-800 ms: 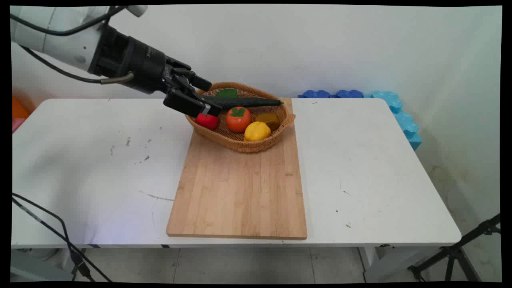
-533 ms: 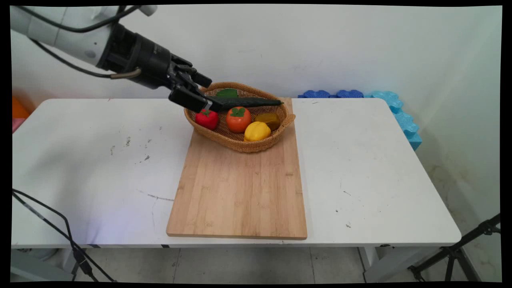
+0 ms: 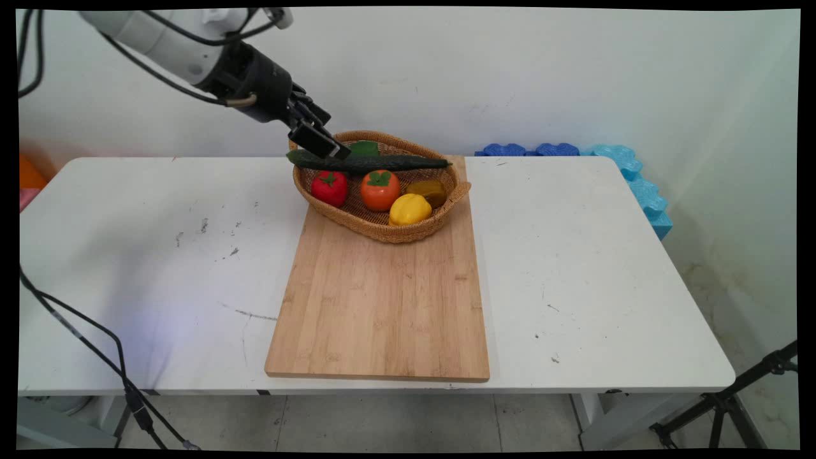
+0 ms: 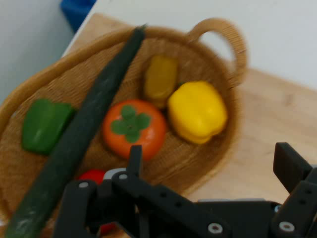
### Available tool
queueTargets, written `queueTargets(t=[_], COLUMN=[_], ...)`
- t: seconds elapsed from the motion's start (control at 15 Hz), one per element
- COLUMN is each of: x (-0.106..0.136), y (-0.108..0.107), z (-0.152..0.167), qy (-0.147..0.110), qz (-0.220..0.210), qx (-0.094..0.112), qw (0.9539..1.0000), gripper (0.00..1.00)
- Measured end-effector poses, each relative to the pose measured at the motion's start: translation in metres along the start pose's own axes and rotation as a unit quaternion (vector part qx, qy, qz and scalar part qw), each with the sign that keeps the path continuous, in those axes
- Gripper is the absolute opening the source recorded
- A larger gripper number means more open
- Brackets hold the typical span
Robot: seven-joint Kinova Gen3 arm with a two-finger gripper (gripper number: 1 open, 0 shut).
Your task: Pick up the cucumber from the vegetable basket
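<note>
Wicker basket (image 4: 233, 124) holds cucumber (image 4: 84, 134), green pepper (image 4: 43, 124), persimmon (image 4: 133, 130) and yellow pepper (image 4: 198, 111)

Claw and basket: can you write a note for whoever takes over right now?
Claw: open, holding nothing, over the basket's left rim, nearest the cucumber's left end.
The cucumber lies across the basket.
Also inside: red tomato, orange persimmon, yellow pepper, olive-brown piece, green pepper.
The basket sits on the far end of the wooden board, on the white table.
</note>
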Motion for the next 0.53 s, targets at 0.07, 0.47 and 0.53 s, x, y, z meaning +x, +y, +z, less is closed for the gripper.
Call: queueTargets(t=[0.07, 0.47, 0.53], x=[0.002, 0.010, 0.012], y=[-0.008, -0.046, -0.052], z=[0.007, 0.048, 0.056], qy=[-0.010, -0.060, -0.069], qz=[-0.001, -0.002, 0.001], qx=[0.008, 0.041, 0.044], qw=[0.9999, 0.9974, 0.9966], gripper=[1.00, 1.00, 1.00])
